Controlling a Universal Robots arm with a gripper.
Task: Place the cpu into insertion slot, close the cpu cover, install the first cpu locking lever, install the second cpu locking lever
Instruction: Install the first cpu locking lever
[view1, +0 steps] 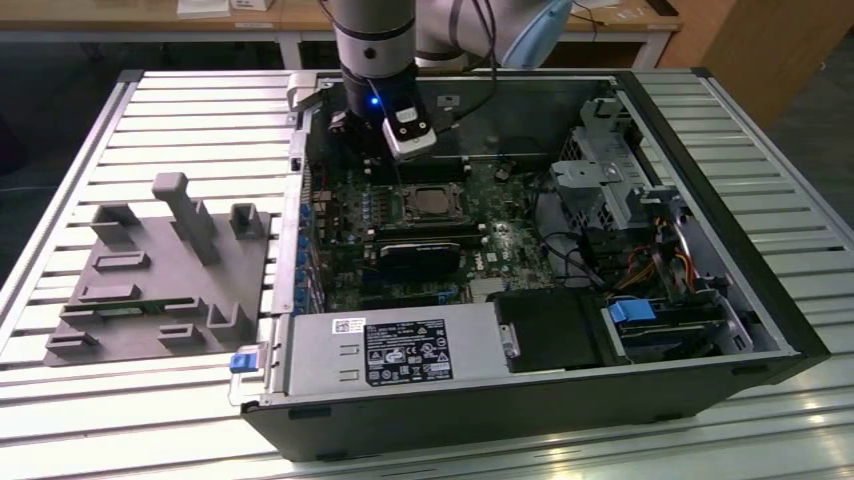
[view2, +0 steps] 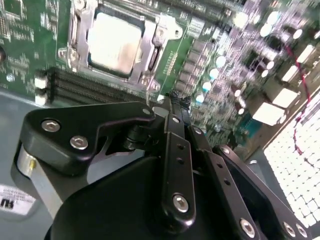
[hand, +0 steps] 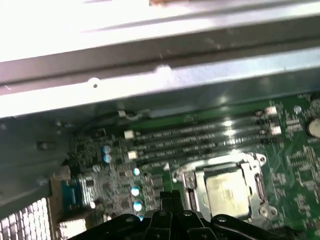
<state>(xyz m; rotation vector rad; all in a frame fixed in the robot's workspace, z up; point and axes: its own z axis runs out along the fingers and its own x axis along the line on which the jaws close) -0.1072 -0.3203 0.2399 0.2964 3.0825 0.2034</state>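
Cpu (view2: 111, 42) seated beneath cpu cover (view2: 148, 47): seems light, stiff, fragile; calls for edge grips only. Pincer (view2: 174, 99) clenched, empty.

Nothing legible from where I stand. Black label (view1: 407, 352) w/ white marks and symbols sits mid-top of the grey PSU (view1: 314, 368), print too small. Small white sticker (view1: 350, 324) at the PSU's far edge, same problem. In the second wrist view, another white sticker (view2: 12, 199) w/ dark marks, unreadable.
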